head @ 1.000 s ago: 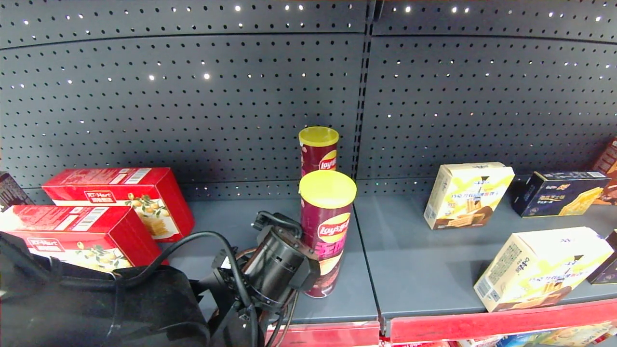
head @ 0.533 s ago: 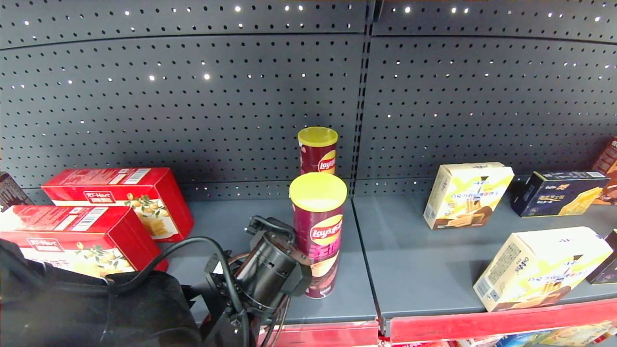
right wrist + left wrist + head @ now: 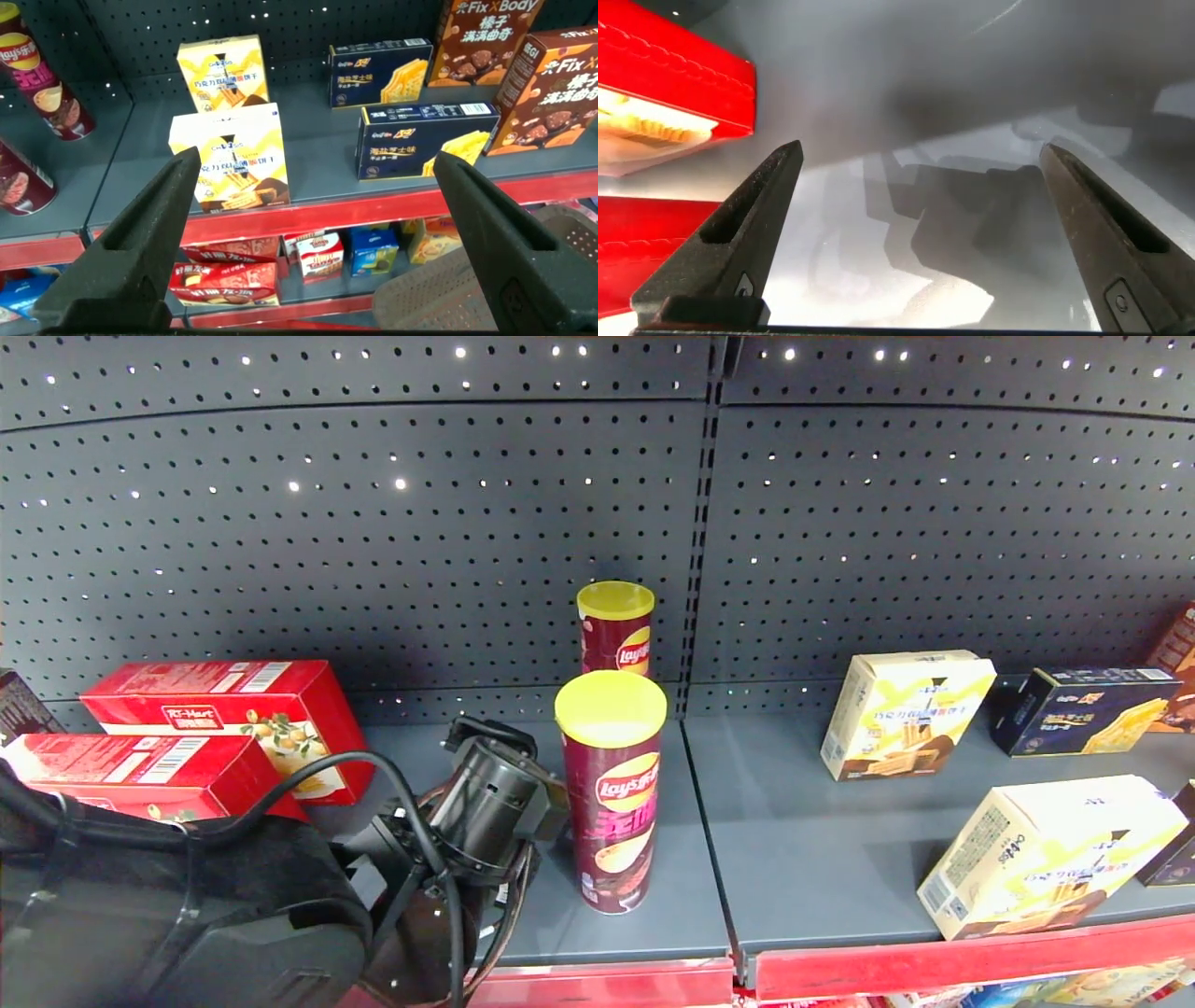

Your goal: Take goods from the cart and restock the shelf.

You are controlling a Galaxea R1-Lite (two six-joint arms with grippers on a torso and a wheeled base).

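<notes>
Two maroon chip cans with yellow lids stand upright on the grey shelf (image 3: 803,840). The front can (image 3: 611,793) is near the shelf's edge and the back can (image 3: 614,627) is against the pegboard. Both also show in the right wrist view, front can (image 3: 21,177) and back can (image 3: 42,79). My left arm's wrist (image 3: 490,798) sits just left of the front can, apart from it. The left gripper (image 3: 920,149) is open over bare shelf with nothing between its fingers. My right gripper (image 3: 318,157) is open and empty, out in front of the shelf's right part.
Two red boxes (image 3: 233,709) (image 3: 140,775) lie left of my left arm. Yellow boxes (image 3: 901,709) (image 3: 1046,854) and a navy box (image 3: 1083,709) stand to the right. A red price rail (image 3: 934,961) runs along the front edge. Bare shelf lies between the cans and the yellow boxes.
The front can shifted slightly left and now stands upright and free. My left arm drew away from it to the left and back.
</notes>
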